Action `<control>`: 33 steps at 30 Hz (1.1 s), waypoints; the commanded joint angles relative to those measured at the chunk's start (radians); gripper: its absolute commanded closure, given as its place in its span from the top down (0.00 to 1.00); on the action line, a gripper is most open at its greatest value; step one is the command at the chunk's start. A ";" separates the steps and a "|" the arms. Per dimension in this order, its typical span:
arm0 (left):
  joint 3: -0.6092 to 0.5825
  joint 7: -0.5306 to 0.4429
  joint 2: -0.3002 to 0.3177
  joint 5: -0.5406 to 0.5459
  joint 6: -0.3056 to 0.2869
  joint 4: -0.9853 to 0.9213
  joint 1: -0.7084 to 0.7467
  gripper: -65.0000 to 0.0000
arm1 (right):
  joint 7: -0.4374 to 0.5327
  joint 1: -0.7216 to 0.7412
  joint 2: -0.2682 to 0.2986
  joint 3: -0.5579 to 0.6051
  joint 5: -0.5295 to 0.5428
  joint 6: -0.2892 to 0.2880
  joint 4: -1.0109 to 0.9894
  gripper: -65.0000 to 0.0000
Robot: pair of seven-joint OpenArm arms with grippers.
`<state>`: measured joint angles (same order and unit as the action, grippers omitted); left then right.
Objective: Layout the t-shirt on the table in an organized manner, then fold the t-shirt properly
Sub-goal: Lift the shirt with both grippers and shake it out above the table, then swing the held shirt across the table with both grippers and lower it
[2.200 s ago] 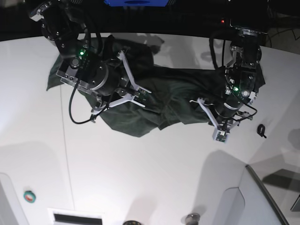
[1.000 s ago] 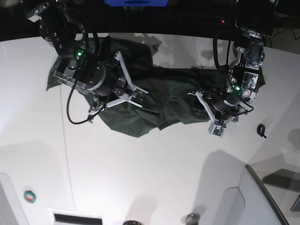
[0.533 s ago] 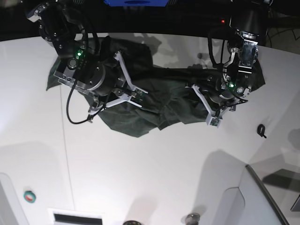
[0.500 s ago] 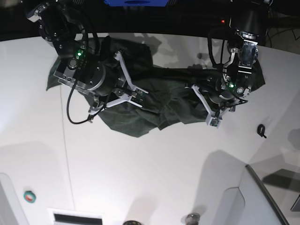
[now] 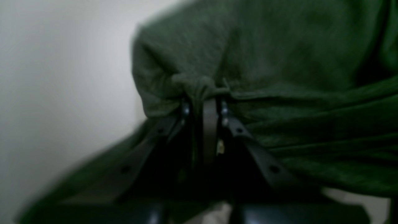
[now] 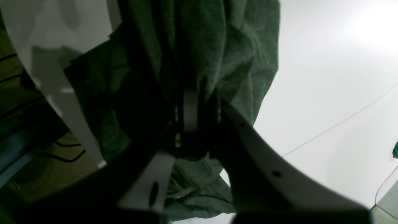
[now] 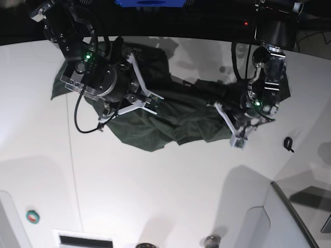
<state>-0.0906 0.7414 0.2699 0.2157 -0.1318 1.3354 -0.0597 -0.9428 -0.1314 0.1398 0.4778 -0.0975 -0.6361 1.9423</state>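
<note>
White and smooth, the table (image 7: pixel 155 196) fills most of the base view, with a thin dark seam line (image 7: pixel 72 170) running down it and blackness beyond its far edge. Bunched along that far edge lies the t-shirt (image 7: pixel 155 129), dark green, wrinkled and unfolded, stretching sideways as a rumpled band between the two arms. One lobe of it droops toward the near side of the table, well away from the seam line; another corner pokes out past the seam, beneath the arm on that side.

At the end of the shirt far from the seam line, the left gripper (image 5: pixel 203 101) has its fingers drawn together on a small gathered knot of green cloth, which bulges just beyond the tips in the blurred left wrist view. Pale table shows to one side of that pinch.

At the end of the shirt nearer the seam line, the right gripper (image 6: pixel 194 105) is likewise clamped narrow on a fold of the shirt, and cloth hangs in vertical pleats around and behind its fingers. In the right wrist view the seam line crosses the white surface off to the side of the cloth.

A small dark object (image 7: pixel 288 144) lies on the table beyond the left arm, well apart from the shirt. A small green and red round thing (image 7: pixel 32 216) sits near the table's near edge, on the seam-line side.
</note>
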 commanded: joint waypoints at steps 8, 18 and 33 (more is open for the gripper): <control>0.010 -0.029 0.151 -0.011 0.007 0.267 -0.039 0.00 | 0.014 0.032 -0.004 0.006 0.000 0.008 0.050 0.04; 0.009 -0.026 0.360 -0.012 0.007 0.304 -0.073 0.00 | 0.014 0.062 -0.009 0.339 0.000 0.008 0.042 0.04; -0.168 0.211 0.483 -0.247 -0.104 0.401 -0.452 0.00 | 0.069 0.120 -0.139 0.479 0.000 -0.044 0.033 0.04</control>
<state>-0.2714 0.9764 0.7464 -0.0223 -0.2512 1.7195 -0.4877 -0.8810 -0.0246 0.0078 0.9649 -0.0860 -0.6746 1.9568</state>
